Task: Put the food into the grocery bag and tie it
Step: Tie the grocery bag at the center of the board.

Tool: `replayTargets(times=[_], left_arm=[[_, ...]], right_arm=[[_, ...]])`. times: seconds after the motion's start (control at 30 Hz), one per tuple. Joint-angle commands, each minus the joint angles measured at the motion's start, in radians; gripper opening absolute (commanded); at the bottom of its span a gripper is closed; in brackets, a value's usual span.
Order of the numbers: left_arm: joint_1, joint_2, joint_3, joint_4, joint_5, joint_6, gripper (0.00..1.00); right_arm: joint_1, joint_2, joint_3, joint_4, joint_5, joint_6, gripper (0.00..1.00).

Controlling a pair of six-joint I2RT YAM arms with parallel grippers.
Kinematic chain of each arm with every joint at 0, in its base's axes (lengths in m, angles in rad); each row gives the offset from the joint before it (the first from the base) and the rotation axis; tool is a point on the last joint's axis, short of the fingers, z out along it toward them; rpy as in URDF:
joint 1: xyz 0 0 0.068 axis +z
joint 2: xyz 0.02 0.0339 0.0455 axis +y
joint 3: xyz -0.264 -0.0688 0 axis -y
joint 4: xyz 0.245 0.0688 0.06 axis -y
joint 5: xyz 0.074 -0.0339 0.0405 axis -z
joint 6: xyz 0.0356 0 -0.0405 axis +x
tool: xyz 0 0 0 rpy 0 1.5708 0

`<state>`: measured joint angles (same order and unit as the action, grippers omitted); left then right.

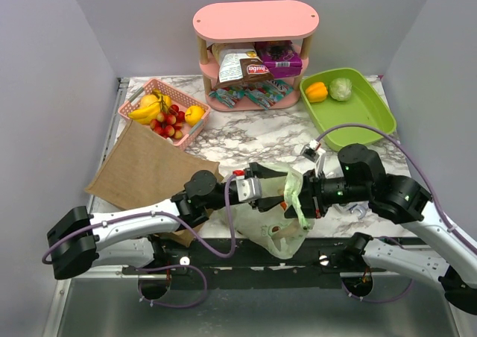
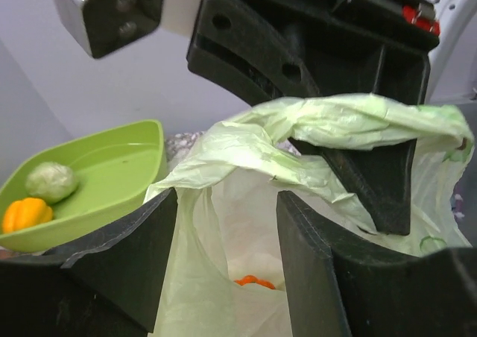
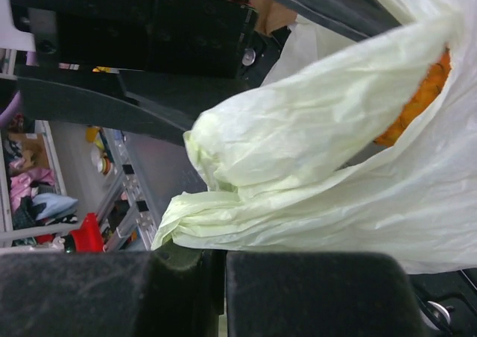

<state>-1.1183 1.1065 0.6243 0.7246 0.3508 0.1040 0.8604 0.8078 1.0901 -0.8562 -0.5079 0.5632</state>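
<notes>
Bananas [image 1: 147, 109] and red fruit [image 1: 170, 122] fill the pink basket [image 1: 182, 93], a pepper [image 1: 317, 91] and cabbage [image 1: 340, 89] lie in the green tray [image 1: 369, 117], and a snack pack [image 1: 240, 65] and purple box [image 1: 279, 57] sit on the pink shelf [image 1: 253, 20]. The grocery bag [image 1: 287, 232] lies at the near edge, both arms reaching inward to it. The left wrist view shows the left gripper [image 1: 277, 191] with fingers apart around bag plastic, an orange piece [image 2: 253, 281] inside. The right wrist view shows the right gripper [image 1: 307, 197] pinched together on a bag fold.

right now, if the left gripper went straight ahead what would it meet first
The grocery bag: its pale-green plastic sits between the open fingers of the left gripper; the right gripper seems just beyond.
</notes>
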Motion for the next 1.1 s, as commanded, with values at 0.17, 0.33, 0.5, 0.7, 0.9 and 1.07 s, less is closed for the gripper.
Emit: replayTargets(times=[0.17,0.33,0.5,0.7,0.9,1.07], left_arm=[[0.003,-0.014,0.032,-0.059,0.055,0.015,0.55],[0.003,-0.124,0.037,-0.203,-0.005,0.003,0.55],[0.003,-0.166,0.046,-0.298,0.032,-0.018,0.52],[0.003,-0.098,0.027,-0.184,0.076,-0.043,0.47],[0.003,-0.009,0.047,-0.061,0.106,-0.024,0.47],[0.005,0.028,0.077,-0.029,0.111,-0.010,0.49]], right_arm=[[0.001,-0.017,0.060,-0.047,-0.009,-0.026,0.01],[0.000,-0.012,0.063,-0.056,-0.005,-0.032,0.01],[0.000,0.000,0.071,-0.058,-0.007,-0.038,0.01],[0.000,0.017,0.075,-0.049,-0.043,-0.037,0.01],[0.001,0.029,0.094,-0.051,-0.070,-0.032,0.01],[0.000,0.030,0.090,-0.046,-0.086,-0.022,0.01]])
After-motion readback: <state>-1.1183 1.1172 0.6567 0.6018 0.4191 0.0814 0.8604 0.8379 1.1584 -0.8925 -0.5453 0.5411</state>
